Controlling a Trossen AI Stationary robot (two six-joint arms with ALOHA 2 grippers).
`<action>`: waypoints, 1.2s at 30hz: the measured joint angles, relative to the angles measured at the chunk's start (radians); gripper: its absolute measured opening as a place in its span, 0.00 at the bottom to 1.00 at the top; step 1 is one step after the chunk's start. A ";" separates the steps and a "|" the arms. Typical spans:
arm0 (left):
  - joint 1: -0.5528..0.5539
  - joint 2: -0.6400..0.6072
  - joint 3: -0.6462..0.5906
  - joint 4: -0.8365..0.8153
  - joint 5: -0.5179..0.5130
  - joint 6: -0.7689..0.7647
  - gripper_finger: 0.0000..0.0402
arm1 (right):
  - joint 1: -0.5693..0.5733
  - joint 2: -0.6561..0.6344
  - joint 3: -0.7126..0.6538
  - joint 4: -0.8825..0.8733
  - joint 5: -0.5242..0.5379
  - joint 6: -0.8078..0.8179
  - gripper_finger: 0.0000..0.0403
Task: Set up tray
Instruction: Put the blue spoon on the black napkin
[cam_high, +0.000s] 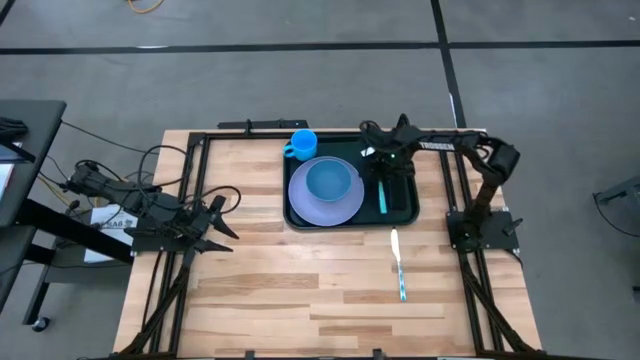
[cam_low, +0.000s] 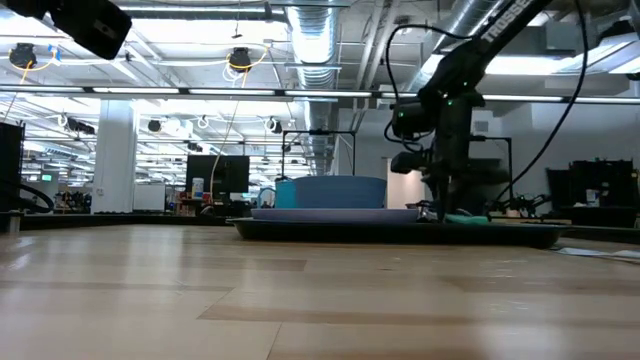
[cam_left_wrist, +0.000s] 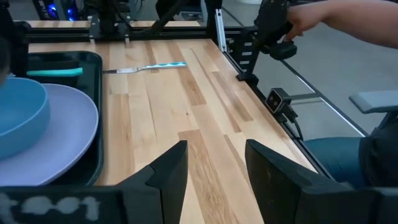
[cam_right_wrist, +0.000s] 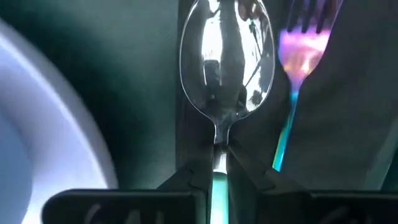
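The dark green tray (cam_high: 300, 218) lies at the table's far middle and carries a lavender plate (cam_high: 335, 208) with a blue bowl (cam_high: 328, 180) on it. My right gripper (cam_high: 385, 165) points down over the tray's right part, shut on a spoon (cam_right_wrist: 227, 62) with a teal handle. A fork (cam_right_wrist: 305, 37) with a teal handle lies beside the spoon on a flat black rectangle (cam_right_wrist: 348, 124). A blue cup (cam_high: 303, 143) stands at the tray's far left corner. My left gripper (cam_left_wrist: 214, 162) waits open at the table's left side. My right gripper pinches the spoon's teal handle (cam_right_wrist: 217, 163) between its two fingers (cam_right_wrist: 186, 180), just behind the neck. The fingers come from above, pointing down. The spoon's bowl sticks out past the fingertips over the black rectangle; whether it rests there I cannot tell.
A knife (cam_high: 398, 265) with a teal handle lies on the bare wood nearer than the tray's right end. A person's arm (cam_left_wrist: 348, 18) reaches in beyond the table's edge in the left wrist view. Open wood spreads across the table's near half.
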 joint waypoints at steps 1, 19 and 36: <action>0.000 0.000 0.000 0.000 -0.002 0.000 0.37 | -0.006 0.010 0.008 -0.007 0.000 -0.007 0.07; 0.000 0.000 0.000 -0.012 -0.002 0.000 0.37 | -0.022 0.145 0.090 -0.021 -0.031 -0.053 0.05; 0.000 0.000 0.000 -0.015 -0.001 0.000 0.37 | -0.013 0.122 0.084 -0.008 0.010 -0.032 0.05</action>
